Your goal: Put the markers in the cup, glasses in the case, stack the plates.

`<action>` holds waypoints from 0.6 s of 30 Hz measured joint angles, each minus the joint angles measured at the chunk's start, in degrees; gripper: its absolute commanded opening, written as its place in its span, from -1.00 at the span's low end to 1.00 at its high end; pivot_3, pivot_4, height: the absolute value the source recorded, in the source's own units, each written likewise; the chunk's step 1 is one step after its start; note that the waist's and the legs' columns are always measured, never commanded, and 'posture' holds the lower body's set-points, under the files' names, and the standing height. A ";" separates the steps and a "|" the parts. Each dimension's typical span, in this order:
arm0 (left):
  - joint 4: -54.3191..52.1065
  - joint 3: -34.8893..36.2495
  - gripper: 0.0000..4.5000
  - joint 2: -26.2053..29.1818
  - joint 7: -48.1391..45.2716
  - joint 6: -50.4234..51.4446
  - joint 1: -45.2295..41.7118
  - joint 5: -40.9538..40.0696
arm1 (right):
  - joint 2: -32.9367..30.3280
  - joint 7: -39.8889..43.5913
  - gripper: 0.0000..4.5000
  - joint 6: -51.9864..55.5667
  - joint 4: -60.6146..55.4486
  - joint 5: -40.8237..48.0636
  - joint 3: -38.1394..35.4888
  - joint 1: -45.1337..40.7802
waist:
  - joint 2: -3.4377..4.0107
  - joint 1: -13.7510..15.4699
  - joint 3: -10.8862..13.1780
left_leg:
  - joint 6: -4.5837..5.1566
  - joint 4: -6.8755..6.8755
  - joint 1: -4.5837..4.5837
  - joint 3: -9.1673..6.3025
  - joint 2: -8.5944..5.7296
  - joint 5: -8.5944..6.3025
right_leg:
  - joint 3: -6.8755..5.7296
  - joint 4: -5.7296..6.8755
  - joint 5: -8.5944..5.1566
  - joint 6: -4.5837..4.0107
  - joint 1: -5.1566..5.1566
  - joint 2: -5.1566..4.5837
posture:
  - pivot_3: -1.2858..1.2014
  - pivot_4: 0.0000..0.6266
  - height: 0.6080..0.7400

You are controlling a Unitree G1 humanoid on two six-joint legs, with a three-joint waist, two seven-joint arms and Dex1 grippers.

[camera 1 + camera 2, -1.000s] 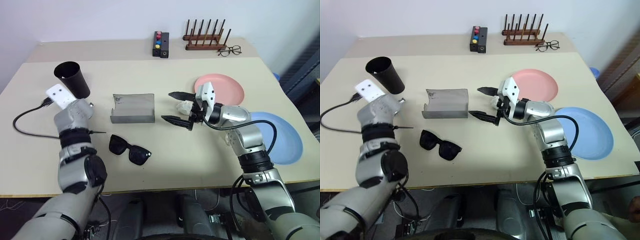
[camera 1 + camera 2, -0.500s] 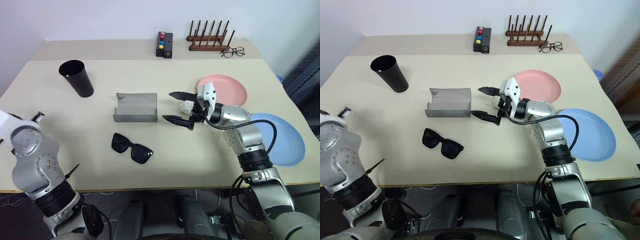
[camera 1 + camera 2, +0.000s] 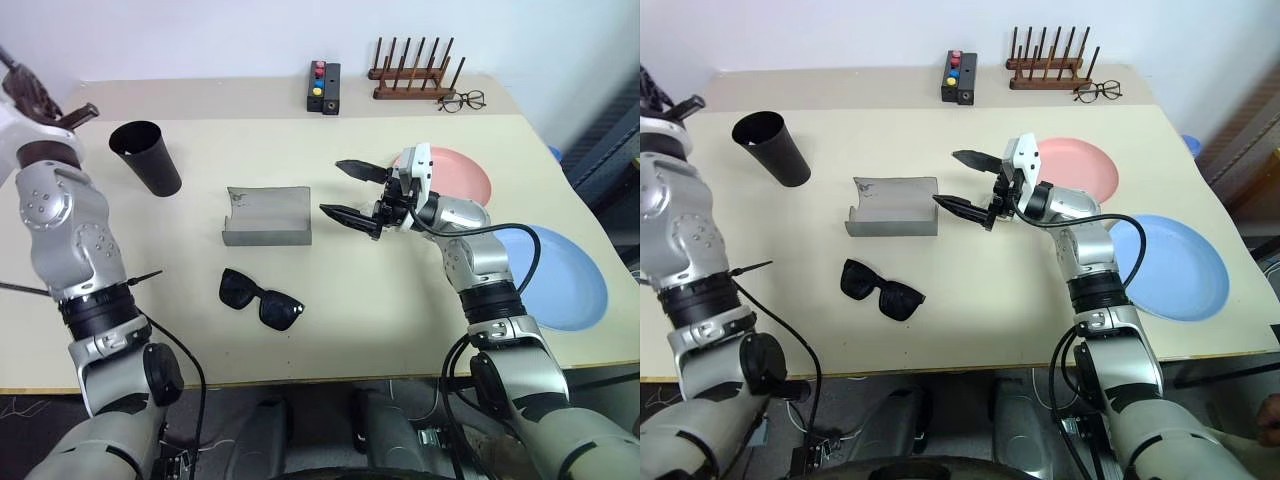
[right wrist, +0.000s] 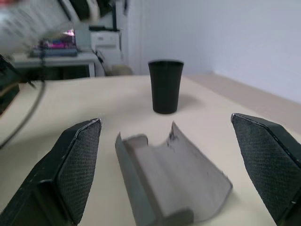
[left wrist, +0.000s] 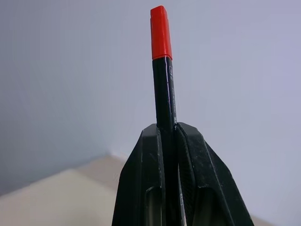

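Note:
My left gripper (image 5: 167, 129) is shut on the dark marker (image 5: 162, 70), whose red end points up toward the wall. It is raised at the table's far left, up and to the left of the black cup (image 3: 146, 156). The grey case (image 3: 267, 215) lies open mid-table. Nearer the front edge, the black sunglasses (image 3: 260, 298) rest on the table. My right gripper (image 3: 335, 188) hovers open and empty just right of the case, facing the case (image 4: 174, 174) and the cup (image 4: 165, 87). Behind it lies the pink plate (image 3: 462, 178), with the blue plate (image 3: 570, 280) at the right edge.
At the back stand a black box with coloured buttons (image 3: 322, 88) and a wooden peg rack (image 3: 415, 78), with clear eyeglasses (image 3: 460, 100) beside it. The beige table (image 3: 380, 310) ends close in front of the sunglasses.
My left arm has swung up from the table beside the cup to high at the far left, turning the marker's red end upward. The right gripper has drifted slightly up, still open.

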 measured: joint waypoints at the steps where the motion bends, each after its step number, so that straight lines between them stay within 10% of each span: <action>1: 3.70 -0.78 -0.97 0.79 -1.12 -3.04 -1.06 0.84 | 0.10 -0.10 1.00 -0.27 0.02 0.10 -0.16 -0.13 | 0.00 0.05 0.00 | 0.00 0.00 -0.02 -0.01 0.00 0.00 | -0.01 -0.01 0.01 0.01 0.00 0.00 | 0.03 -0.52 1.00; 18: 41.88 -11.48 -0.97 4.32 0.91 -35.83 -11.08 16.01 | 0.74 -1.38 1.00 -0.36 -0.35 0.17 -0.52 -0.52 | 0.01 -0.04 0.00 | 0.07 0.00 -0.15 0.00 -0.03 -0.04 | 0.00 0.05 0.10 0.15 -0.16 -0.04 | 0.03 -0.52 1.00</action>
